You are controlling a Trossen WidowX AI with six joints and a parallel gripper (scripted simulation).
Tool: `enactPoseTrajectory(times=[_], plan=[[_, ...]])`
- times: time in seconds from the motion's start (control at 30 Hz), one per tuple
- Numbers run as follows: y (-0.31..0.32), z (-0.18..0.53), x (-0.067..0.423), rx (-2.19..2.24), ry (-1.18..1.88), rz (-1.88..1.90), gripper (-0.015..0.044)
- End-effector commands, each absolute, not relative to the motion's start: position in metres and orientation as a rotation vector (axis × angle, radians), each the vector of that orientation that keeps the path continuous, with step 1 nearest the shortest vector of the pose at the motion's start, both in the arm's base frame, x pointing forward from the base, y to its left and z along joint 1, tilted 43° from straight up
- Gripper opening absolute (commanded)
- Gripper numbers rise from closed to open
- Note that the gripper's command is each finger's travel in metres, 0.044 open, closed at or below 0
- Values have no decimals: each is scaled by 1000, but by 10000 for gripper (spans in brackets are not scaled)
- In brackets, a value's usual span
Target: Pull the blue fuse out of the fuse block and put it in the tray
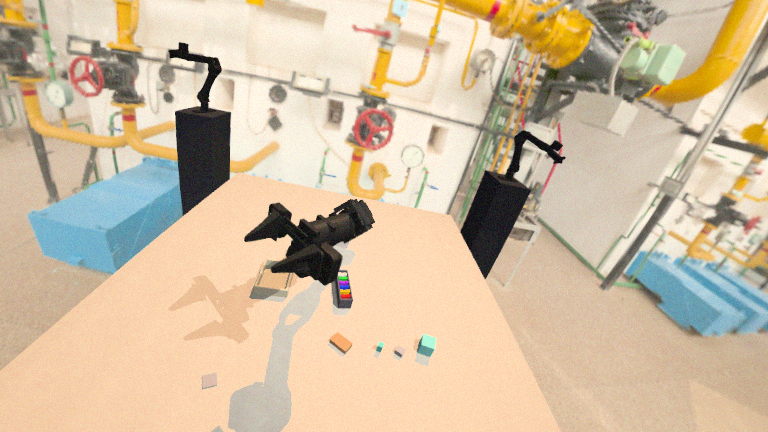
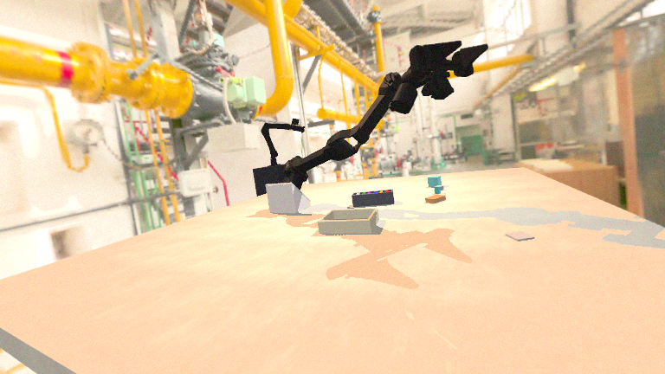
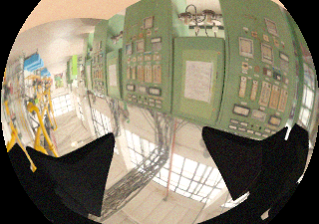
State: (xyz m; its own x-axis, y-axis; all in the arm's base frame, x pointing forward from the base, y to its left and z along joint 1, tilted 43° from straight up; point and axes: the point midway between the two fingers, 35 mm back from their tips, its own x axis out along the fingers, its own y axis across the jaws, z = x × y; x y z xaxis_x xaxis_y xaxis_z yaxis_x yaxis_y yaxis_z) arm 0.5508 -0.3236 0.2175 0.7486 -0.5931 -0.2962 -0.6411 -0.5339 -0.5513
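One arm so far, end effector spread wide, gripping nothing, way up above the desk, blue fuse sitting in the block right of the tray, so I'd guess next it has to drop straight over that fuse.

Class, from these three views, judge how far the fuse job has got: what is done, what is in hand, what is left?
Done: nothing visible. The fuses sit in the fuse block, and the tray looks empty. In hand: nothing; the gripper is open, raised high above the table, and its wrist view shows green panels. Left: descend, grip the blue fuse, lift, place, release.
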Motion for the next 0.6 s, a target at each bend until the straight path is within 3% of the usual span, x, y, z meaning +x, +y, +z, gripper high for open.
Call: enactPoseTrajectory(times=[0.0, 0.37, 0.57], plan=[[-325, 219, 550, -2292, 922, 90, 374], [-391, 327, 476, -2323, 990, -285, 85], [-423, 392, 414, -2295, 1055, -528, 73]])
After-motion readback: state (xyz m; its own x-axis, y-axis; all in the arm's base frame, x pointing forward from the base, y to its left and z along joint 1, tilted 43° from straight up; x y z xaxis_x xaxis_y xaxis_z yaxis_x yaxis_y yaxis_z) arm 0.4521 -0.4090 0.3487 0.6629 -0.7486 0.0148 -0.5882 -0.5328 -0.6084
